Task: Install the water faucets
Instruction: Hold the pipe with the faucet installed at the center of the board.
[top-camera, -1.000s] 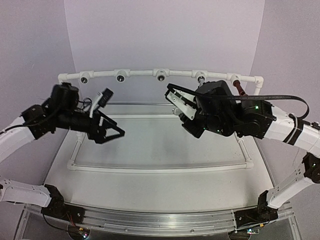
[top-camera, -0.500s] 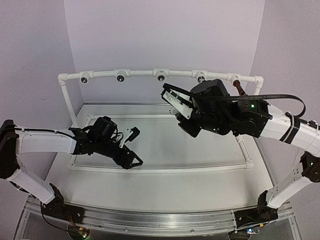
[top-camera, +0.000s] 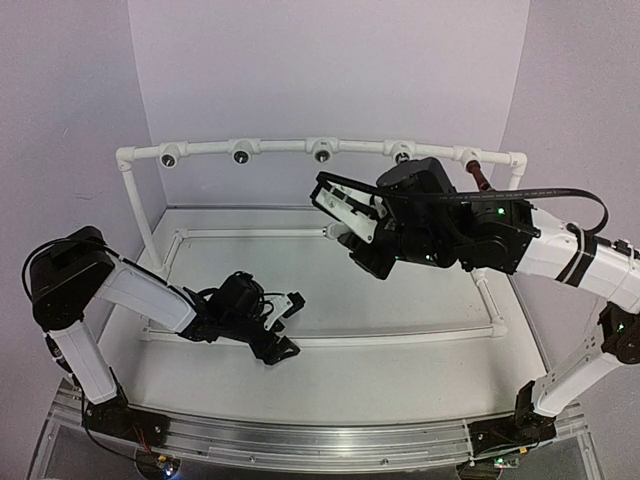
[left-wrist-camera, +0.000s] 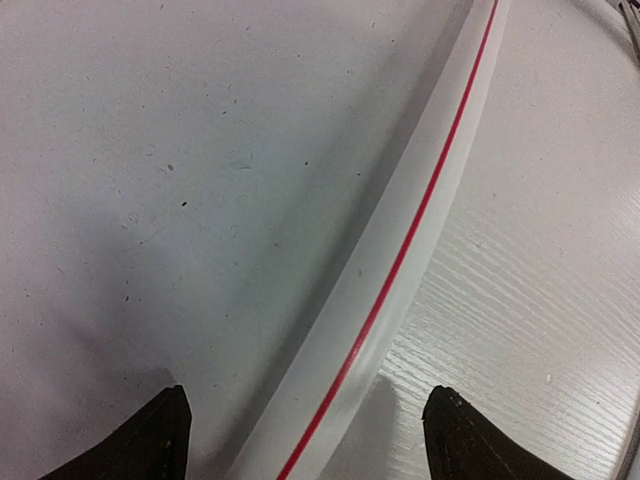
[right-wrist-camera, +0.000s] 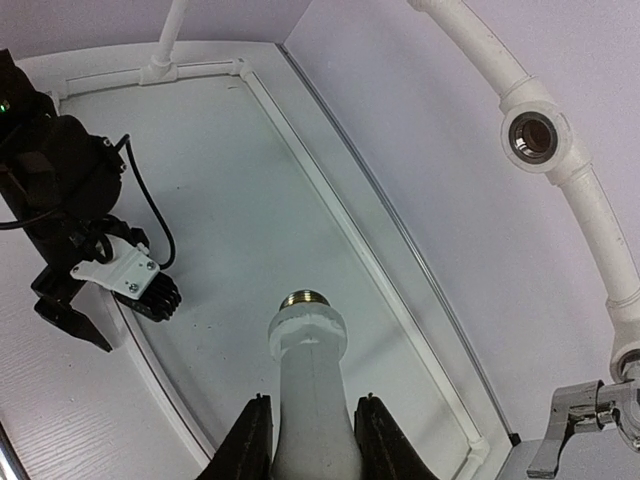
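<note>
Right wrist: white faucet (right-wrist-camera: 310, 385), threaded end.

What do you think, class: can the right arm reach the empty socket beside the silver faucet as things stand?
Probably yes: the right pincer, holding the white faucet, hovers short of the empty socket with nothing between.

Wide-spread end effector (left-wrist-camera: 305, 437) straddles a red-striped white pipe (left-wrist-camera: 400, 268).
</note>
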